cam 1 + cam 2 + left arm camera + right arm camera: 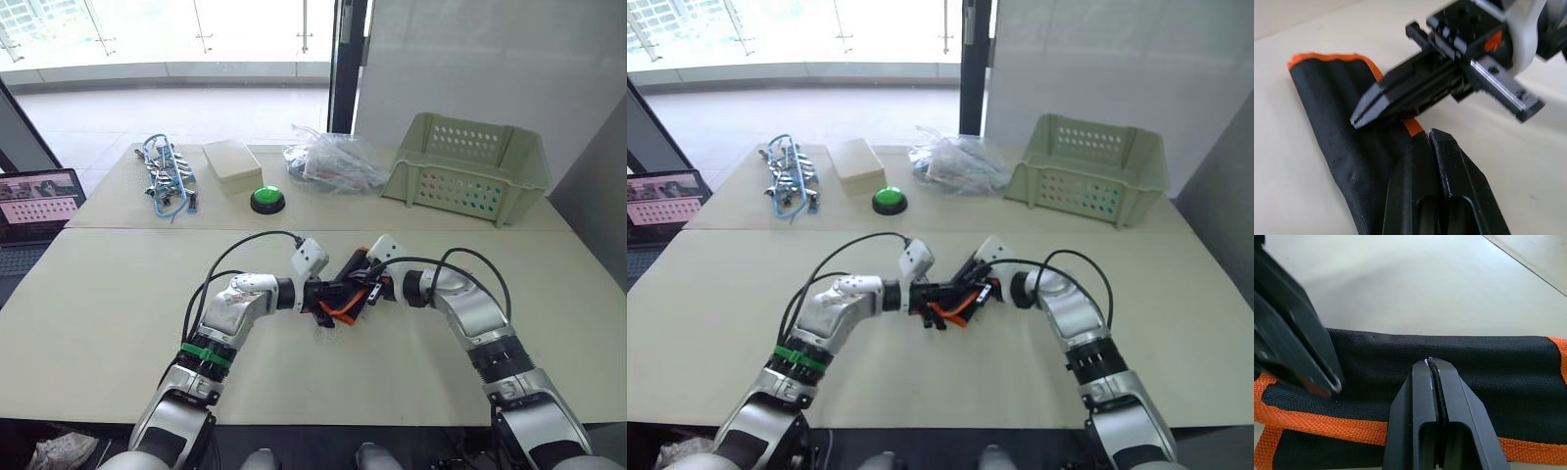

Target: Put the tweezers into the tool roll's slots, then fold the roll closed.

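The tool roll (340,305), black fabric with orange edging, lies partly folded at the middle of the table between my two grippers. My left gripper (1428,134) is shut on nothing, just above the roll. From the opposite side, my right gripper (1430,362) is shut with a thin black layer of the roll (1488,362) pinched between its fingers. The two grippers' tips nearly meet over the fabric (1337,107). The tweezers are hidden.
A pale green perforated basket (470,171) stands at the back right. A clear plastic bag (333,162), a green button (266,199), a beige box (233,164) and blue-and-silver clips (167,181) line the back. A laptop (34,201) sits off the left edge.
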Robot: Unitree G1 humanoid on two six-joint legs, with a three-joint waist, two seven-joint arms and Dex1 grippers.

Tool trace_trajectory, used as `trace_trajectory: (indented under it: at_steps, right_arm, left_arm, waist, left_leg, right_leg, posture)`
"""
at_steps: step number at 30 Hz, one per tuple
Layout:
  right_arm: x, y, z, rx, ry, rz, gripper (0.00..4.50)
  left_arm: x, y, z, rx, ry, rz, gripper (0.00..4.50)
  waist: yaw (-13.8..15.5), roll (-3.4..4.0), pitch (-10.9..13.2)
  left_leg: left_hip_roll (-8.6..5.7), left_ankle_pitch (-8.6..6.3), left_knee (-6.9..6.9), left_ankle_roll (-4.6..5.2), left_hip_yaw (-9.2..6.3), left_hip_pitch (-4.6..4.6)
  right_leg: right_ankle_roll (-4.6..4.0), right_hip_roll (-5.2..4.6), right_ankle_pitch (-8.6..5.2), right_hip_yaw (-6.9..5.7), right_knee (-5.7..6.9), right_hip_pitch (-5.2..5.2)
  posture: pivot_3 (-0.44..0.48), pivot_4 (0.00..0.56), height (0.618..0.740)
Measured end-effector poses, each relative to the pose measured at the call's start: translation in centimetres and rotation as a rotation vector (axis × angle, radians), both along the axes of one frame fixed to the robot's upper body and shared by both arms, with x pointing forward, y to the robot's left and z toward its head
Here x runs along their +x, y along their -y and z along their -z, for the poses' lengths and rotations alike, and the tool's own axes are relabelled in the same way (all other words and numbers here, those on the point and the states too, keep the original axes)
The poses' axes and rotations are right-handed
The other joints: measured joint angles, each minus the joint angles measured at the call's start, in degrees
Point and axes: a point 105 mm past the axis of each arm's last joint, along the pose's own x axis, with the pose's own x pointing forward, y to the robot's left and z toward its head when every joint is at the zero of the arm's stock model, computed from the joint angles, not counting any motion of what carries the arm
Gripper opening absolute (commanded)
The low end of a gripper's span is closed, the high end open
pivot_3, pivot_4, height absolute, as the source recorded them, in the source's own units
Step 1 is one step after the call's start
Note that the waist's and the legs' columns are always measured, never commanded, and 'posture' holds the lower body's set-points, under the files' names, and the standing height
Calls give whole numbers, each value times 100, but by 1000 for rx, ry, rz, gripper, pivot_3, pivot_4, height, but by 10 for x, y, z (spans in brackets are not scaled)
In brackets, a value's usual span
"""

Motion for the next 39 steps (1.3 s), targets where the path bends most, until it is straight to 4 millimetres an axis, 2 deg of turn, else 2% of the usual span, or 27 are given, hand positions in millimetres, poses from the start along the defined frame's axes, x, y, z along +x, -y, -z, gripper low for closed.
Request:
trace_trajectory:
  at_steps: [2,11,16,20,23,25,27,30,34,39]
  right_arm:
    - [-1,1,0,15,3,4,0]
    - [-7,5,-11,187,18,21,0]
    - [-12,4,9,195,-42,34,0]
    - [-4,-1,20,182,-21,44,0]
    - [4,-5,25,147,7,42,0]
    - [13,-6,26,124,34,60,0]
    - [29,2,26,82,68,125,0]
    - [45,20,27,38,93,223,0]
    - [56,29,26,15,117,278,0]
    - [58,29,27,39,139,293,0]
  left_arm:
    - [0,-2,13,85,24,13,29]
    - [-2,-1,15,132,77,55,29]
    - [-2,-2,16,124,70,45,29]
    - [-1,-5,18,130,58,33,29]
    - [-2,-7,21,135,44,26,29]
    - [-4,-9,24,140,30,21,29]
    - [-10,-8,28,138,26,29,29]
    - [-17,-7,30,131,19,48,29]
    - [-19,-8,30,131,16,52,29]
    - [-19,-9,28,124,19,41,29]
  waist:
    - [-3,0,0]
    - [-17,1,1]
    - [-26,1,1]
    - [-60,0,-1]
    - [-81,-5,-5]
    - [-100,-4,-5]
    - [-92,1,-9]
    - [-42,0,-13]
    - [-54,1,-15]
    - [-56,1,-15]
  left_leg:
    - [1,0,0,0,-1,-4]
    - [1,-1,-1,1,-2,-4]
    - [1,-1,-1,1,-1,-4]
    - [3,-1,-1,1,-1,27]
    - [6,-1,-7,1,2,82]
    - [9,-1,-8,1,2,132]
    - [7,-1,-14,1,1,171]
    - [6,-6,-17,8,-3,173]
    - [3,-23,-20,36,-2,174]
    - [2,-23,-38,36,-2,174]
  right_leg:
    - [0,1,0,0,0,-5]
    - [1,1,0,0,-1,-4]
    - [1,1,-1,0,-1,-4]
    - [1,4,-1,1,0,23]
    - [5,7,-3,3,1,74]
    - [44,10,-26,3,-3,125]
    - [52,7,-32,3,-9,165]
    - [50,6,-31,2,-29,182]
    - [21,3,-18,7,-34,182]
    - [21,2,-18,7,-46,182]
  posture:
    - [0,150,740]
    - [0,150,740]
    - [0,150,740]
    - [0,150,740]
    - [0,150,740]
    - [0,150,740]
    - [0,150,740]
    - [0,150,740]
    - [0,150,740]
    - [0,150,740]
